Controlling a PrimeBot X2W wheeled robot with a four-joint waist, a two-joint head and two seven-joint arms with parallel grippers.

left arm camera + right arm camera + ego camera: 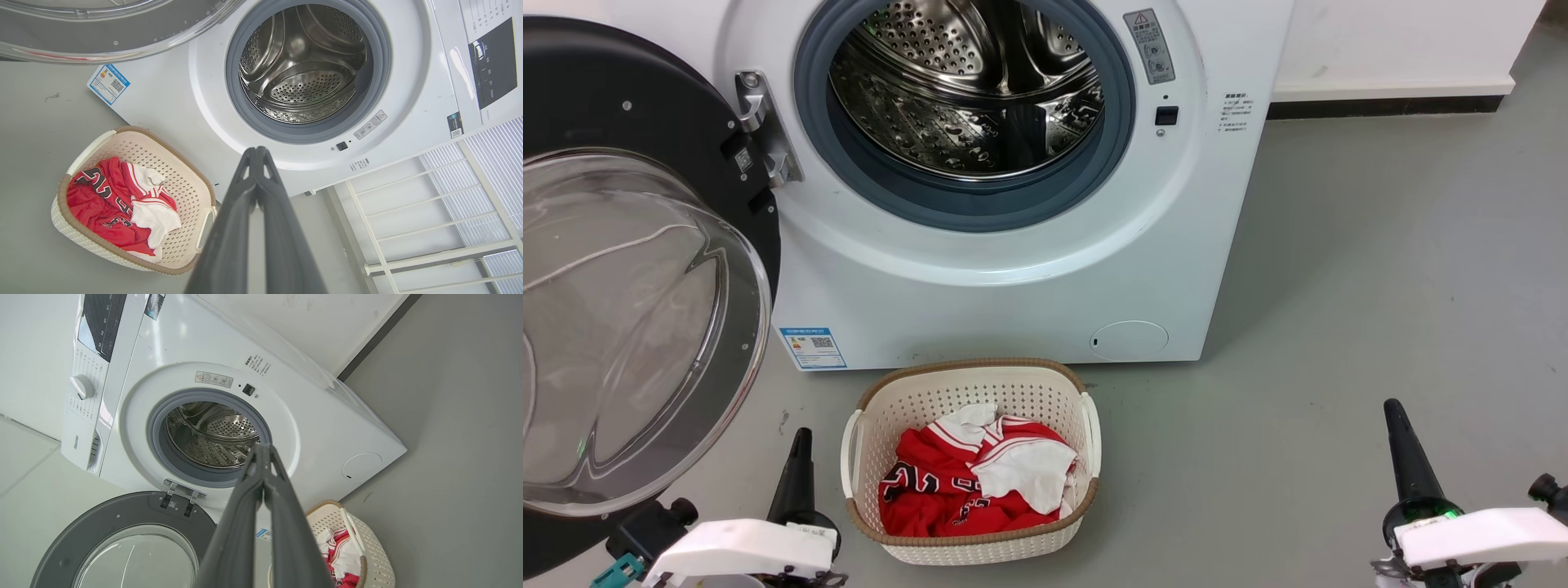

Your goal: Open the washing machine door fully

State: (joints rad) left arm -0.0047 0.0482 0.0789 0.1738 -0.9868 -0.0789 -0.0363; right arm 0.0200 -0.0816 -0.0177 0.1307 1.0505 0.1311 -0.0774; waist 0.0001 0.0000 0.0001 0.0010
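The white washing machine (980, 278) stands ahead, its steel drum (968, 86) bare inside the grey gasket. The washing machine door (629, 318), black with a bulging clear glass bowl, is swung wide to the left on its metal hinge (764, 126). The door (122, 543) also shows in the right wrist view, and its rim (102, 36) in the left wrist view. My left gripper (799, 445) is shut and empty near the floor, just right of the door's lower rim. At the lower right my right gripper (1398, 420) is shut, far from the machine. Both grippers' fingers (257, 196) (261, 490) are pressed together.
A beige laundry basket (1086, 425) holding red and white clothes (972, 482) sits on the grey floor right before the washer, between my arms. A white wall with a dark skirting (1388, 106) runs behind on the right. Open grey floor (1380, 269) lies right of the machine.
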